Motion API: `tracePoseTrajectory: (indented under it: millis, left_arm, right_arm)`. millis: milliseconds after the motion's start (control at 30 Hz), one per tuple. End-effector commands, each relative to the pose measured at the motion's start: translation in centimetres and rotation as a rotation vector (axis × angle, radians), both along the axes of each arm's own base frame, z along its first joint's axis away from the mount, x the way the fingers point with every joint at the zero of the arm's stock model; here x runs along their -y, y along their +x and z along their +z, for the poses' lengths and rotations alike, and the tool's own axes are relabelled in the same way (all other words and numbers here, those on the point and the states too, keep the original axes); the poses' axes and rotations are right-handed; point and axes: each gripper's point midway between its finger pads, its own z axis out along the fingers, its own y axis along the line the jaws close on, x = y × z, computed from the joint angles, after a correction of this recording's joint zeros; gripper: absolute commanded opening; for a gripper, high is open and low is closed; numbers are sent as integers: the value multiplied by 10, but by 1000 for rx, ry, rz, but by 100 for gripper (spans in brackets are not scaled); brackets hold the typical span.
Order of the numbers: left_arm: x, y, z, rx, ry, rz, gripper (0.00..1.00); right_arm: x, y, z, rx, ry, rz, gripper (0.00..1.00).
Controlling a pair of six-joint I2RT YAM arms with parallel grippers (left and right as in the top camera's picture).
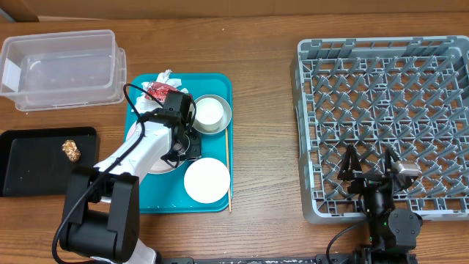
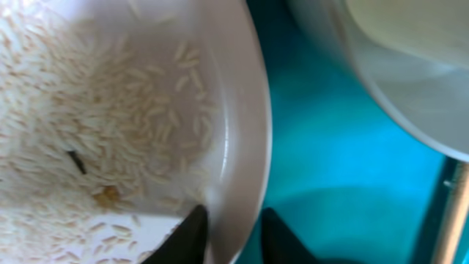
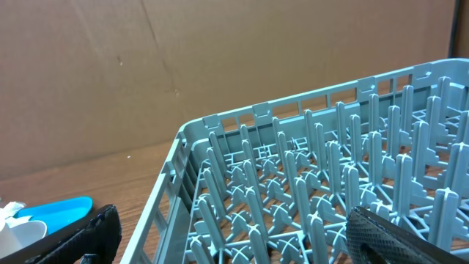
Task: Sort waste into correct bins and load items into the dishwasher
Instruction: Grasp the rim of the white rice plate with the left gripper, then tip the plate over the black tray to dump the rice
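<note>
Left hand (image 2: 234,218) closes on the rim of the pink plate (image 2: 245,110) holding rice (image 2: 124,110); right hand (image 3: 231,233) gapes wide over the dish rack (image 3: 308,169).

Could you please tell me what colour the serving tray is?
The serving tray is teal, a bright blue-green; it shows best in the overhead view.

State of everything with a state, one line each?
clear tub: empty
black tray: holds one brown scrap
pink plate: rice on it, rim not yet gripped
white plate: bare, flat on teal tray
dish rack: empty
left gripper: closing on pink plate
right gripper: open, over dish rack
</note>
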Motion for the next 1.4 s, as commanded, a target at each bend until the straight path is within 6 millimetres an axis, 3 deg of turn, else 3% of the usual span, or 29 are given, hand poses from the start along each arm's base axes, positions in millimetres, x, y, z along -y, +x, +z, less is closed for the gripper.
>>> tracePoseTrajectory:
  millis: [0, 100, 400, 667, 1033, 1367]
  left_arm:
    - [-6, -4, -3, 2, 45, -12, 16]
    - [-7, -4, -2, 1, 48, -10, 4]
    - [-5, 5, 16, 0, 45, -3, 4]
    - [-2, 16, 47, 0, 48, -3, 4]
    - [-30, 42, 106, 58, 153, 67, 4]
    - [-59, 54, 128, 89, 158, 150, 4]
  right_arm:
    - [2, 0, -2, 4, -5, -8, 100]
    - [2, 0, -2, 4, -5, -8, 100]
    - [2, 0, -2, 4, -4, -8, 100]
    - [2, 0, -2, 4, -5, -8, 100]
    - [2, 0, -2, 4, -5, -8, 100]
    - [2, 0, -2, 4, -5, -8, 100]
